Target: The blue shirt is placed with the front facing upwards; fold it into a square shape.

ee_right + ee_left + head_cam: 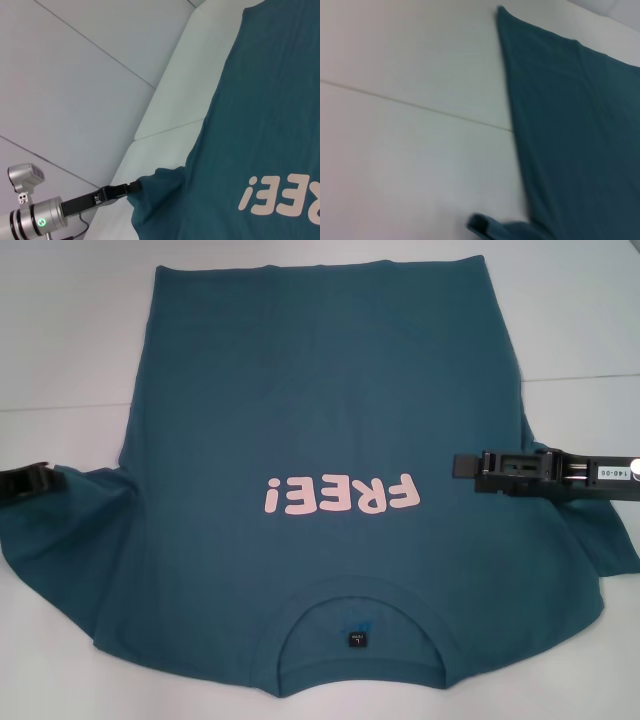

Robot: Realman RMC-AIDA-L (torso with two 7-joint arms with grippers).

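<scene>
Blue shirt (320, 440) collar nearest, left gripper (40, 480) pinching sleeve, right gripper (470, 466) above shirt

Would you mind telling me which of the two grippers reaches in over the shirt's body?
The right gripper, over the dark teal-blue cotton T-shirt beside its pink lettering; the left gripper is at the sleeve edge.

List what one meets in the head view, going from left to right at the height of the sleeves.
Left tool at the left sleeve → pink "FREE!" lettering on the blue shirt → right tool above the shirt's right side.
</scene>
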